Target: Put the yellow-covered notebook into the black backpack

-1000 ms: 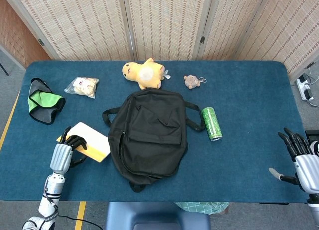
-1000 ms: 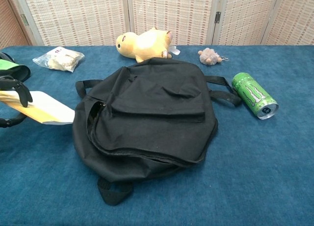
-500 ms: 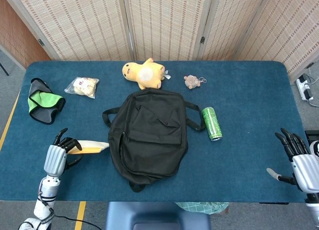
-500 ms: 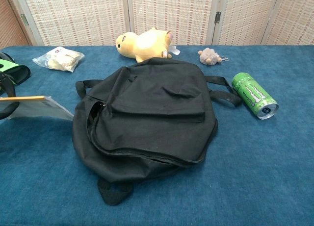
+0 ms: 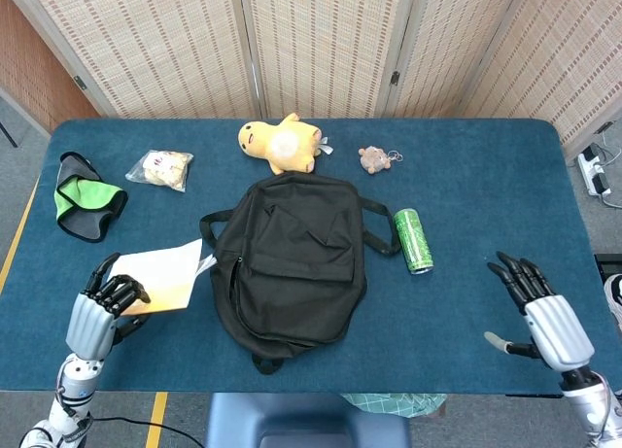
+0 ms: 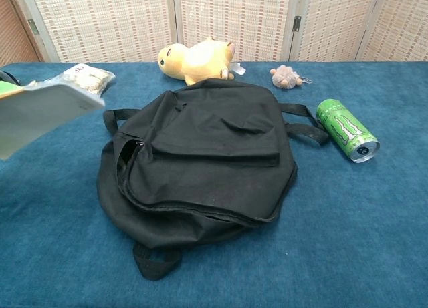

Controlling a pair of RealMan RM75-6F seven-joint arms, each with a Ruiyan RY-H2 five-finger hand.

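The yellow-covered notebook (image 5: pixel 167 276) has been raised higher since a second ago: then it was already held up at the near left in the left hand (image 5: pixel 97 310), half a second ago it was seen edge-on, now it is tipped up with its pale underside shown. It is gripped at its near left end by the left hand, fingers curled over the edge. In the chest view the notebook (image 6: pixel 40 114) is raised at the left, its far corner beside the black backpack (image 5: pixel 292 263). The right hand (image 5: pixel 539 307) has been brought in from the right edge toward the backpack; it is spread and holds nothing. The backpack lies flat mid-desk, unmoved; a zip gap shows along its left side, how wide cannot be told. Judged: pickup done, insertion not yet begun. The opening probably has to be held apart by the right hand before the notebook is slid in.
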